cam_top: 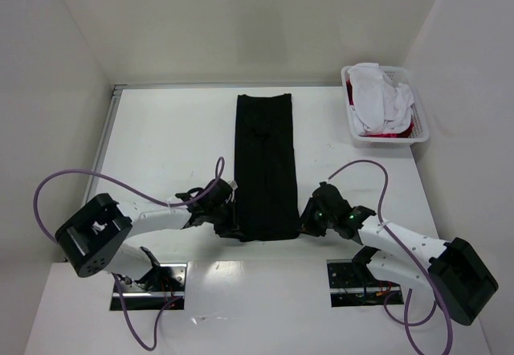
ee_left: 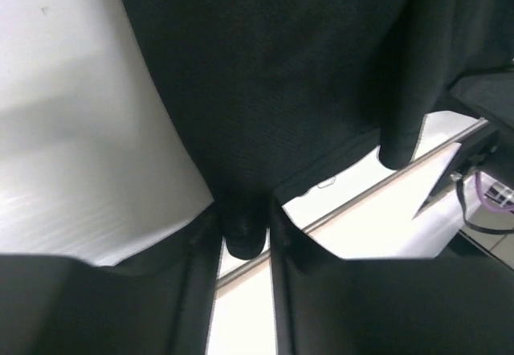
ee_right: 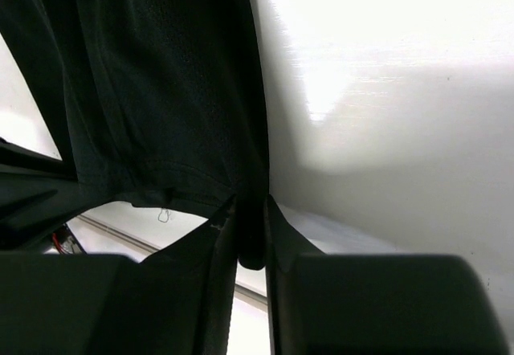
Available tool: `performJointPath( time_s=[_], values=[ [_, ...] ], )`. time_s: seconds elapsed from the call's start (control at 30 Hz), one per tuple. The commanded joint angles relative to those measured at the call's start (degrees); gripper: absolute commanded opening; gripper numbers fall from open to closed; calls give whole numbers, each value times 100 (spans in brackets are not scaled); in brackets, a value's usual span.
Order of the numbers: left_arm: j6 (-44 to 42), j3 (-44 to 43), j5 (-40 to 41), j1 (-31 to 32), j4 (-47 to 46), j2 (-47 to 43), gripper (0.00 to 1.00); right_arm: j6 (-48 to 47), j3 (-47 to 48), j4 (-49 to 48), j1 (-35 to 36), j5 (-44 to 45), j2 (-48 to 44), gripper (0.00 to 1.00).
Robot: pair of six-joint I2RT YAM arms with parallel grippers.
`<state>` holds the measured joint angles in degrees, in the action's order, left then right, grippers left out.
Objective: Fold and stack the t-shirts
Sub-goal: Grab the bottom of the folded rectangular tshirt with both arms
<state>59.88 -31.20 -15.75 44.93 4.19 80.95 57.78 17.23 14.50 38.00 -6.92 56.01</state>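
The black shirt (cam_top: 265, 162) lies at the centre of the table (cam_top: 161, 146), folded into a long narrow strip. The strip runs from the far edge of the table towards the arm bases.

Left gripper (cam_top: 229, 222): positioned at the near left corner of the strip. In the left wrist view, the fingers (ee_left: 201, 291) are closed on a bunched fold of the shirt (ee_left: 281, 74), which fills the gap between them.

Right gripper (cam_top: 307, 220): positioned at the near right corner of the strip. In the right wrist view, the fingers (ee_right: 201, 291) are clamped on the shirt's (ee_right: 161, 90) near edge, with the hem gathered between them.

The two grippers face each other across the near end of the strip, at about the same level.

A white basket (cam_top: 420, 122) stands at the far right corner of the table, well apart from the black shirt. It holds crumpled white shirts (cam_top: 381, 98) on top of a red shirt (cam_top: 387, 135).
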Motion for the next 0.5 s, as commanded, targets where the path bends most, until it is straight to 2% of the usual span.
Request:
performJointPath(
  time_s=[0.0,0.03,0.1,0.13,0.17,0.2,0.27,0.47],
  values=[
    [50,88,265,51,266,211,35,-21,87,-229,50,6,-46,21],
    [50,88,265,51,267,211,26,-73,87,-229,50,6,-46,19],
    [50,88,265,51,319,211,17,-74,87,-229,50,6,6,16],
    [50,36,326,51,372,211,12,-74,139,-229,50,6,67,11],
    [50,35,327,51,425,141,3,-126,209,-229,50,58,68,9],
    [50,-52,388,51,486,54,0,-127,262,-168,50,59,120,7],
    [-20,-175,501,51,741,-52,0,-187,437,-89,50,138,121,0],
    [-652,-1273,828,51,1637,-255,0,-311,1227,324,50,533,226,0]
  ],
)
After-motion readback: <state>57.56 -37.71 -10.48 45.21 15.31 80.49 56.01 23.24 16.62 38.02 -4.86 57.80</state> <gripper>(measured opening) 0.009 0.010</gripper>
